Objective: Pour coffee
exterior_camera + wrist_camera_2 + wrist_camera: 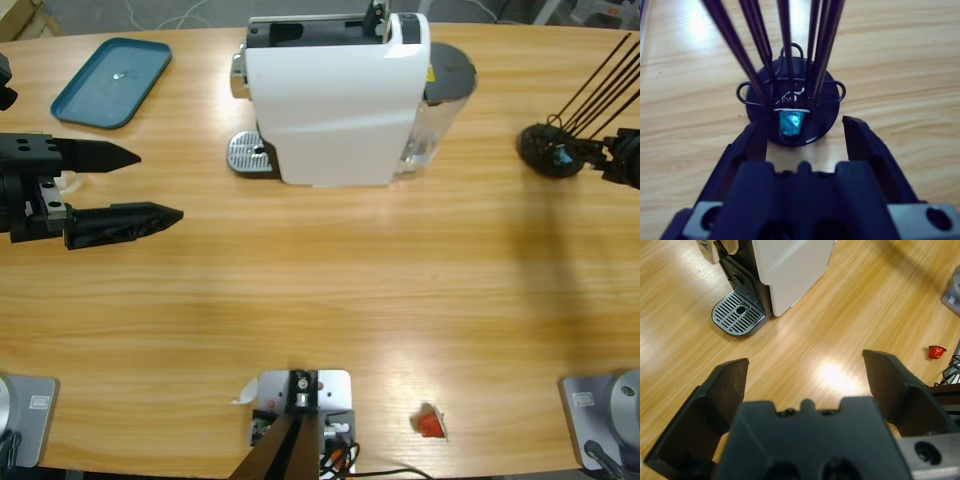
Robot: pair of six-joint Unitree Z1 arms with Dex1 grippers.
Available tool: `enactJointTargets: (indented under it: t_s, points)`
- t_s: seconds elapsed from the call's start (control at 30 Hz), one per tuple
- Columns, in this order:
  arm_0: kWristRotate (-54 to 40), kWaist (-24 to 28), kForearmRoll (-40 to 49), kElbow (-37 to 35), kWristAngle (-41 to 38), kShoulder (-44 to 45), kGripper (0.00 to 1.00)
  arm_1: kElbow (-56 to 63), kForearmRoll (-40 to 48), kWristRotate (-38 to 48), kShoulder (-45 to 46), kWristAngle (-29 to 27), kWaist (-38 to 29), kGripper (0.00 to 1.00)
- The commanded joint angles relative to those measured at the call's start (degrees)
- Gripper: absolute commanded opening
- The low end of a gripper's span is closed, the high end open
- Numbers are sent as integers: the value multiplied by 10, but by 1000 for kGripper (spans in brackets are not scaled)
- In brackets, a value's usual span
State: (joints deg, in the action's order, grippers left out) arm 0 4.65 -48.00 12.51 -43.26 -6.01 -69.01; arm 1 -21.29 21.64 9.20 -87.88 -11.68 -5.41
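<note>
No coffee shows in any view, and a clear glass is mostly hidden behind my left gripper. The white coffee machine (pixel 335 100) stands at the back middle, its slotted metal drip tray (pixel 250 153) bare on its left side. My left gripper (pixel 160 185) hovers open at the table's left, jaws pointing right toward the machine and holding nothing. In the left wrist view the left gripper (pixel 805 362) frames bare wood, with the drip tray (pixel 738 316) ahead. My right gripper (pixel 805 127) is open just short of a black wire capsule holder (pixel 790 107) with a blue capsule (pixel 790 122) at its base. That holder (pixel 548 150) is at the far right.
A teal tray (pixel 110 82) lies at the back left corner. A small red capsule rests near the front edge, right of middle, and the same red capsule (pixel 937 351) shows in the left wrist view. Open wood spans the table's middle.
</note>
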Motion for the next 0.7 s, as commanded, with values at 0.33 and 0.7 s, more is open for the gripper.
enactJointTargets:
  t_s: [0.33,0.7]
  points:
    - [10,-5,-6,27,12,18,982,18,44,-20,-76,21,16,637]
    - [11,-5,-6,32,13,21,983,26,70,-38,-83,32,24,429]
